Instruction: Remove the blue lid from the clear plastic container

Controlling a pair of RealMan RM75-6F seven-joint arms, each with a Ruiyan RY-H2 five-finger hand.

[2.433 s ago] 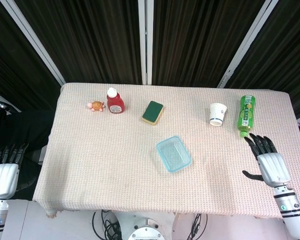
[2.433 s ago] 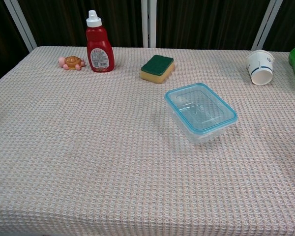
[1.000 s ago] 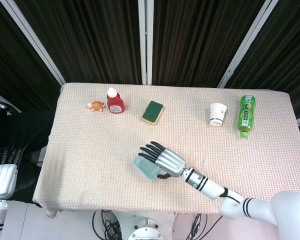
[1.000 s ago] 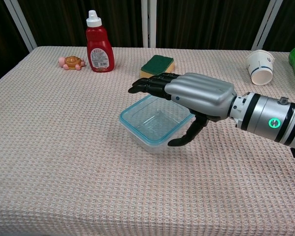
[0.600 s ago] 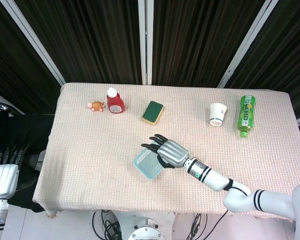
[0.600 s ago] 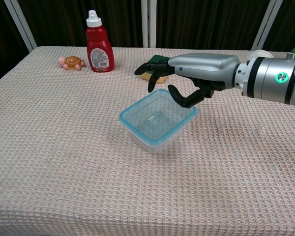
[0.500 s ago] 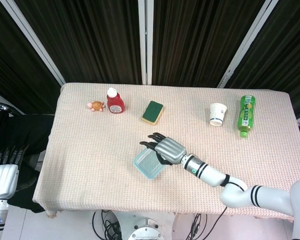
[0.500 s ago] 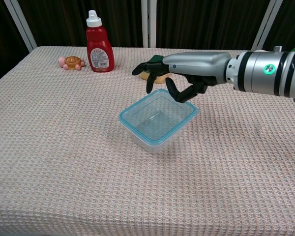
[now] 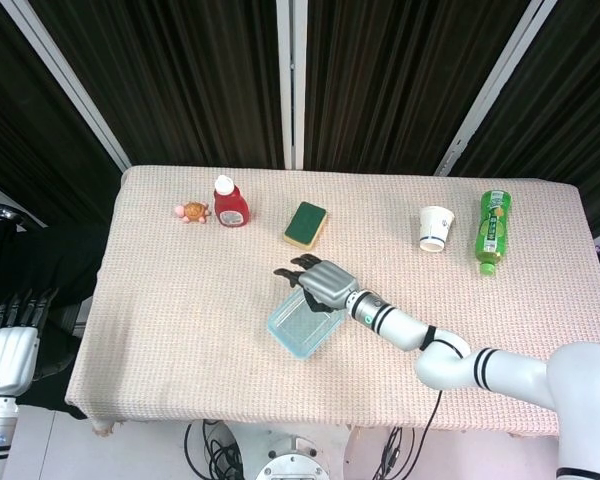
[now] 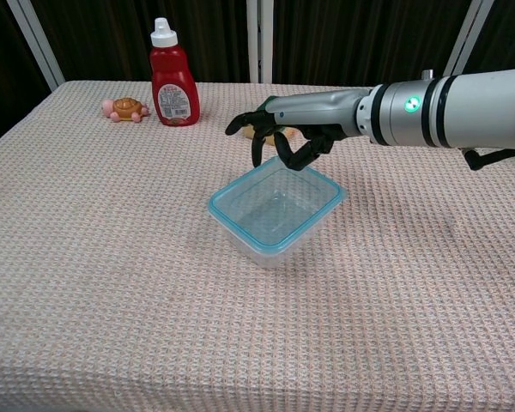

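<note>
The clear plastic container (image 9: 303, 326) with its blue-rimmed lid (image 10: 275, 209) sits near the table's middle, turned cornerwise. My right hand (image 9: 316, 279) hangs over its far corner, fingers (image 10: 257, 148) apart and bent downward just above the rim, thumb tucked under. Nothing is in that hand, and I cannot tell whether a fingertip touches the lid. In the chest view the right hand (image 10: 285, 127) and forearm reach in from the right. My left hand (image 9: 4, 348) stays off the table at the lower left, fingers straight and holding nothing.
Along the far side stand a red sauce bottle (image 9: 231, 203) and a small turtle toy (image 9: 192, 211), then a green-topped sponge (image 9: 306, 224), a paper cup (image 9: 435, 228) and a lying green bottle (image 9: 493, 229). The woven cloth (image 10: 137, 283) covers the whole table.
My right hand came in from the table's right edge, and the container shifted left and turned. Since then the hand has moved to the container's far corner with fingers bent down.
</note>
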